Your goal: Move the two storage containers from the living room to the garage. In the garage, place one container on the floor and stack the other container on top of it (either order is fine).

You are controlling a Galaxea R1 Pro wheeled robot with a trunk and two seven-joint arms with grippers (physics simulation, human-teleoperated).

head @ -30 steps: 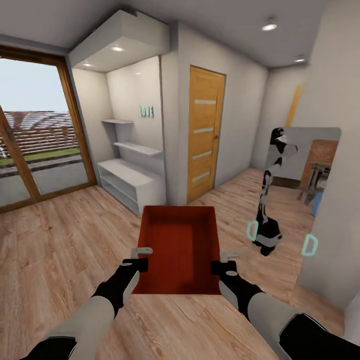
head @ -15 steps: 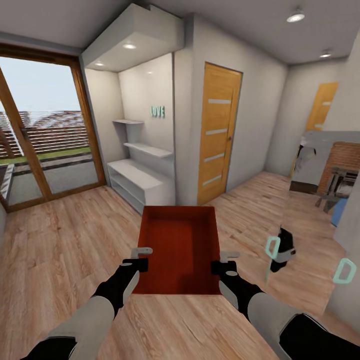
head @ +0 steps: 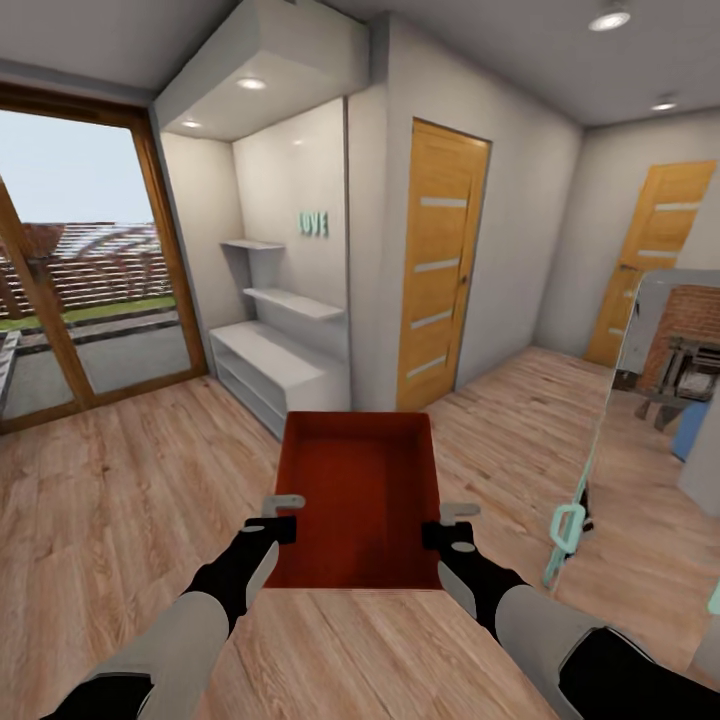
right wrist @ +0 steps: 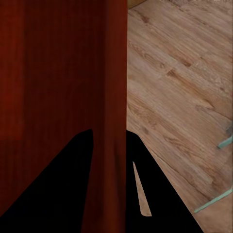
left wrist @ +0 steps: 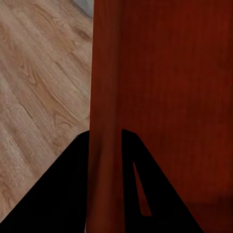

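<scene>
One orange-red storage container (head: pixel 360 495) hangs in front of me over light wood-plank flooring, carried level between both arms. My left gripper (head: pixel 282 515) is shut on its left wall, and my right gripper (head: pixel 447 522) is shut on its right wall. In the left wrist view the thin red wall (left wrist: pixel 104 121) runs between the two dark fingers (left wrist: pixel 73 184). The right wrist view shows the same clamp on the other wall (right wrist: pixel 114 97). The tub is empty inside.
A white wall corner with a slatted wooden door (head: pixel 438 262) stands straight ahead. White shelving (head: pixel 275 365) fills a niche at left, beside a large glass door (head: pixel 80 260). A mirror (head: pixel 660 400) leans at right, and a second wooden door (head: pixel 650 255) sits far right.
The whole view has swung left and moved forward: the second door has come into sight and the mirror has slid toward the right edge. The container and both grippers hold the same pose.
</scene>
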